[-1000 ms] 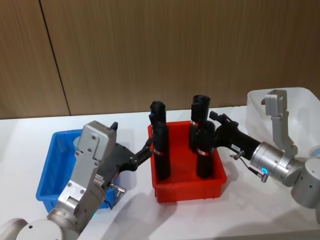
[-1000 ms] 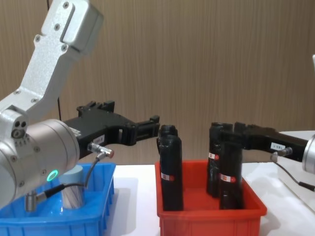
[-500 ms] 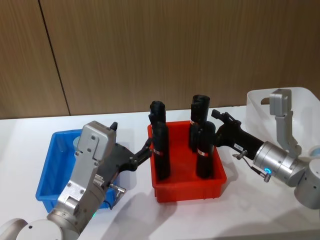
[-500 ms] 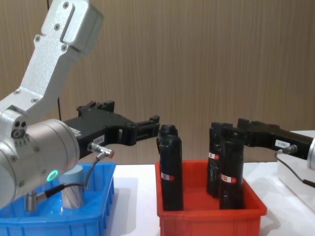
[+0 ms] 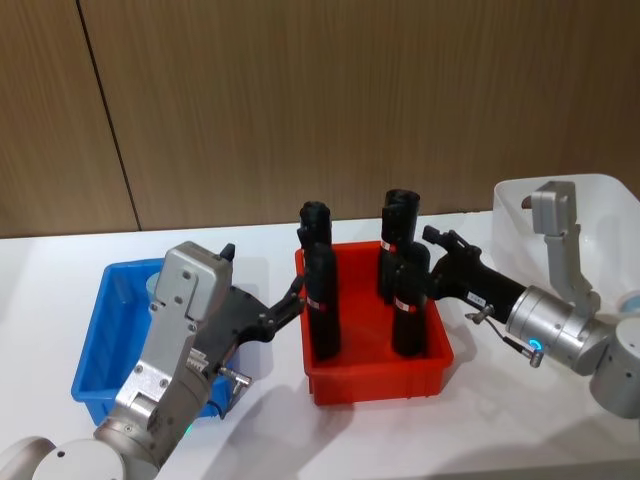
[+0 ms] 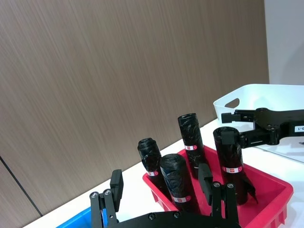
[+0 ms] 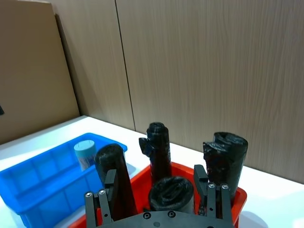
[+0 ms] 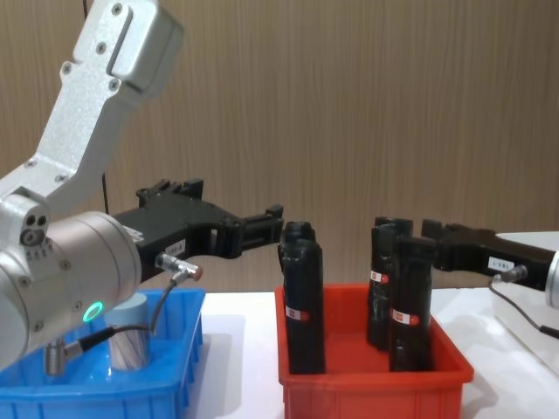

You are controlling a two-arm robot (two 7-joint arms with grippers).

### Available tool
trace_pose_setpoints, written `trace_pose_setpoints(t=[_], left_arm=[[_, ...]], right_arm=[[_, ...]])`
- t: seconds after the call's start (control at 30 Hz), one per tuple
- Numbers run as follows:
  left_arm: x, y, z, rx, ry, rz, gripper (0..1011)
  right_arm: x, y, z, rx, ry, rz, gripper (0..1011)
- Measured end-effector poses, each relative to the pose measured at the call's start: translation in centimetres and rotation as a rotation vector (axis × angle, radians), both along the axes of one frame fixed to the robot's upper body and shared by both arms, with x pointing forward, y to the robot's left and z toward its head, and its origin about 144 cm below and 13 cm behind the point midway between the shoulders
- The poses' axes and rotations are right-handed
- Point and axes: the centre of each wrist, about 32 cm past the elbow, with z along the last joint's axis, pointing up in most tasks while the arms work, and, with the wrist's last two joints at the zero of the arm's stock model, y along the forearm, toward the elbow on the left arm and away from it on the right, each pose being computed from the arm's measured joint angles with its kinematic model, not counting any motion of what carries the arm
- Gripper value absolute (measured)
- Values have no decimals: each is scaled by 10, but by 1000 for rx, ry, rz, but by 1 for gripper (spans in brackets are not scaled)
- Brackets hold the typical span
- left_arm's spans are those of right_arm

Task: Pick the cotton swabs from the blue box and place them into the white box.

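Near the black rolls [image 5: 408, 300], the right gripper [image 7: 158, 189] hovers with jaws spread, empty. White box [image 5: 520, 225] sits far right; blue box [image 5: 100, 375], left, holds one jar of cotton swabs [image 7: 86, 154]. Left gripper [image 6: 162, 187], wide open, idles. Transfer not begun.

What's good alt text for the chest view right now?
Two open grippers hang over the bins from opposite sides: the left gripper reaches from above the blue box toward the black rolls standing in the red bin, and the right gripper is at the rolls' far side. One cotton swab jar stands in the blue box.
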Motion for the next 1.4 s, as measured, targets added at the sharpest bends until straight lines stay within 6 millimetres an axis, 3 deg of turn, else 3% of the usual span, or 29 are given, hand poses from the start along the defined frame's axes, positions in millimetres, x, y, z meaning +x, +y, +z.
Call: trace_pose_setpoints(t=[1.4], left_arm=[[0,0,0,0,0,0,1000]], right_arm=[[19,1,-12,-62,39,-26,1002]])
